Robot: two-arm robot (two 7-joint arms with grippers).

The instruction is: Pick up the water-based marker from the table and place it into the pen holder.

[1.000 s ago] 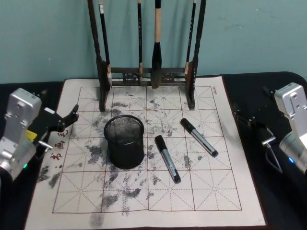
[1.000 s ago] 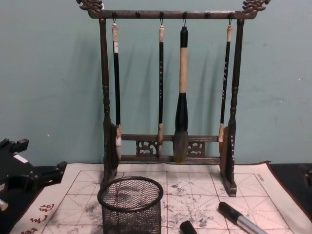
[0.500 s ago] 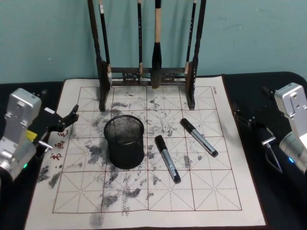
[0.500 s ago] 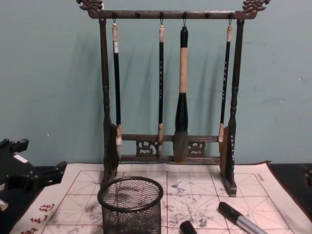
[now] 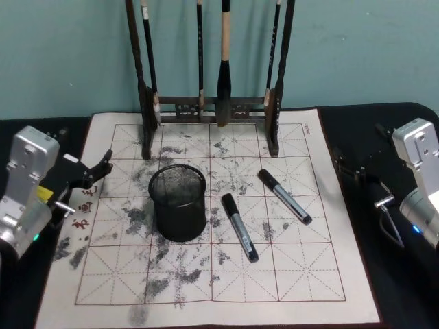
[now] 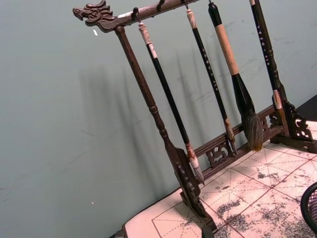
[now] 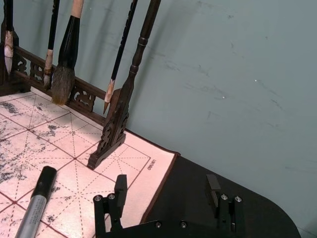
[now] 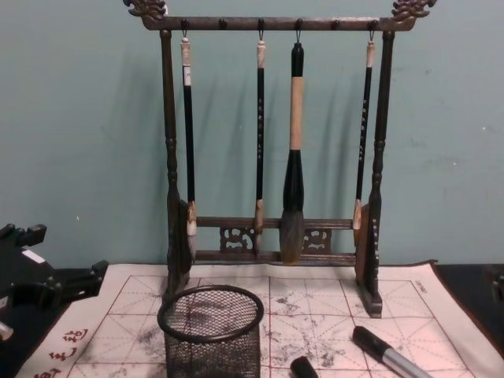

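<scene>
The dark worktop [image 5: 384, 116] carries a smudged grid mat [image 5: 309, 274], and a brush rack [image 5: 206, 106] stands ahead of both grippers. The left gripper [image 5: 101, 171] hovers at the mat's left edge, fingers spread and empty. The right gripper [image 7: 166, 183] is off the mat's right edge, wide open, holding nothing. The pen holder [image 5: 180, 223] stands between them, nearer the left gripper. The middle marker [image 5: 239, 227] lies beside the holder, and the right-hand marker [image 5: 285, 197] lies closer to the right gripper.

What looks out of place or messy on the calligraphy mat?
Two markers lie loose and askew on the mat, right of the pen holder. Grey ink smudges blotch the grid. Nothing looks spilled or broken.
</scene>
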